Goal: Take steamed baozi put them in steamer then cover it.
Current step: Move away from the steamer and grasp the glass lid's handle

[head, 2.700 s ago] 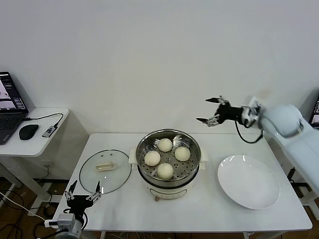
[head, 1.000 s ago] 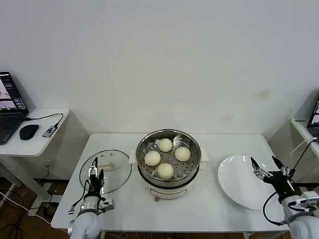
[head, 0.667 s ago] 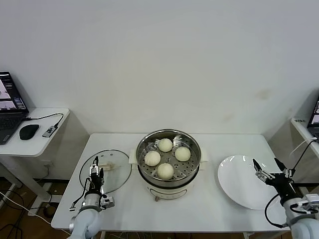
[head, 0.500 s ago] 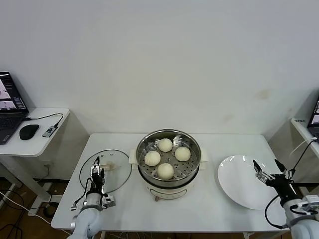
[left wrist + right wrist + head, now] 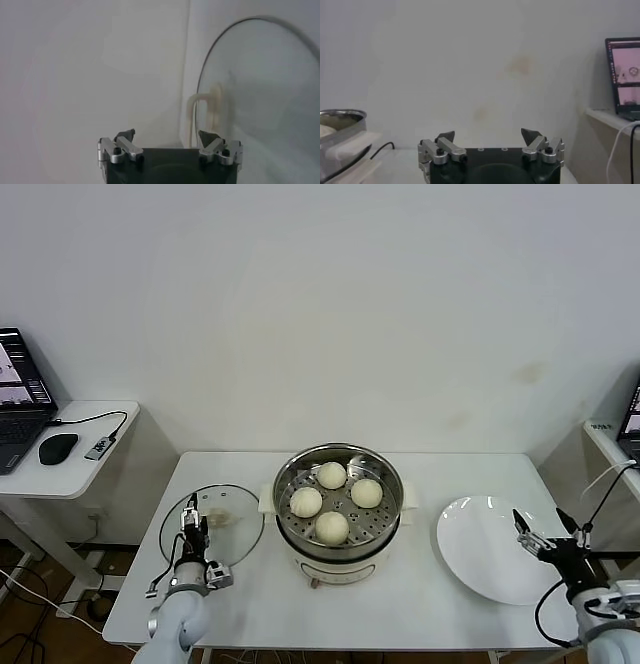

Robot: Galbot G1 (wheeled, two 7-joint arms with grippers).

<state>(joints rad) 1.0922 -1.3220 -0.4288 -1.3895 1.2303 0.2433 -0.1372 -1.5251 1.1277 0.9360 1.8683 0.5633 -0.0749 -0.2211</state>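
Note:
The steamer [image 5: 338, 448] stands at the table's middle, open, with several steamed baozi [image 5: 331, 527] on its perforated tray. The cover [image 5: 235, 539], a clear glass lid, lies flat on the table left of it. My left gripper [image 5: 193, 522] hovers open over the lid's near-left part, just short of the cream handle [image 5: 212, 517]. The left wrist view shows the lid [image 5: 260, 100] and its handle [image 5: 205, 115] ahead of that gripper [image 5: 166, 135]. My right gripper [image 5: 538, 517] stands open and empty at the table's right, and its own view shows it [image 5: 488, 134] with the steamer [image 5: 340, 122] far off.
An empty white plate [image 5: 480, 554] lies right of the steamer, under the right gripper's side. A side table at the left holds a laptop [image 5: 20, 399] and a mouse [image 5: 57, 448]. Another screen [image 5: 625, 75] stands at the right.
The right arm came down from beside the steamer to the plate's right edge and now drifts slightly lower. The left gripper came down from the table's front edge to over the lid and edged forward.

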